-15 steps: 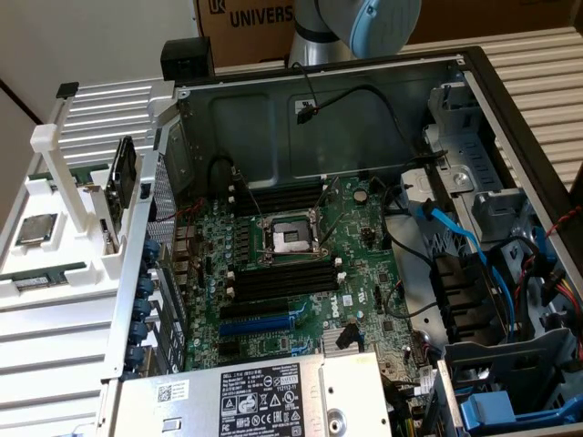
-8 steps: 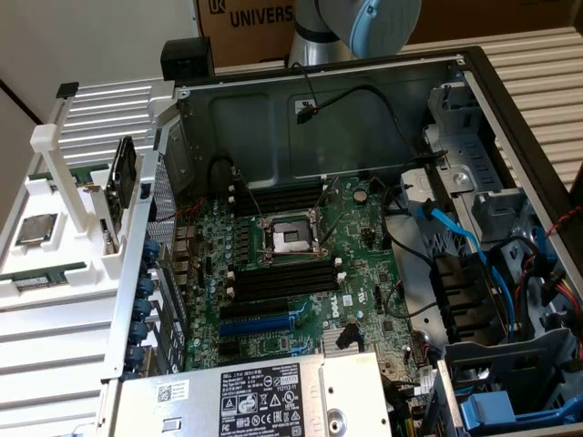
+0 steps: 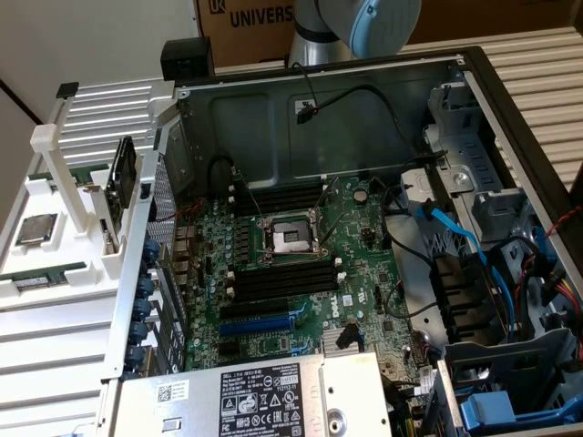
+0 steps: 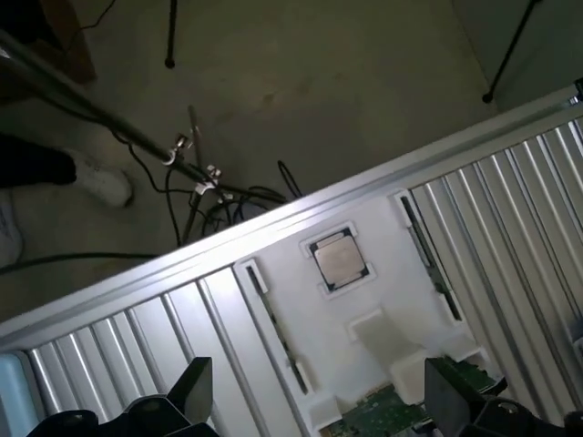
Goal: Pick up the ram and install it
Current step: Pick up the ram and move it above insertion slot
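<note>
The ram (image 3: 38, 279), a narrow green stick with a white label, lies in a slot of the white fixture (image 3: 55, 300) on the exterior view's left, outside the computer case. A second green strip (image 3: 56, 171) sits in a slot farther back. In the wrist view my gripper (image 4: 323, 393) hangs open above that fixture (image 4: 364, 300), with nothing between its black fingers (image 4: 194, 387). Thin dark strips (image 4: 273, 323) lie in the fixture's slots on both sides of the processor; I cannot tell if they are the ram. Long black empty slots (image 3: 278, 279) run across the motherboard (image 3: 301, 300).
A square silver processor (image 4: 339, 259) rests in the fixture. A dark card (image 3: 121, 177) stands upright at the fixture's edge beside the case wall. The open processor socket (image 3: 287, 238) sits mid-board. Blue and black cables (image 3: 455, 237) and drive bays crowd the case's right side. The arm's body (image 3: 355, 23) rises behind the case.
</note>
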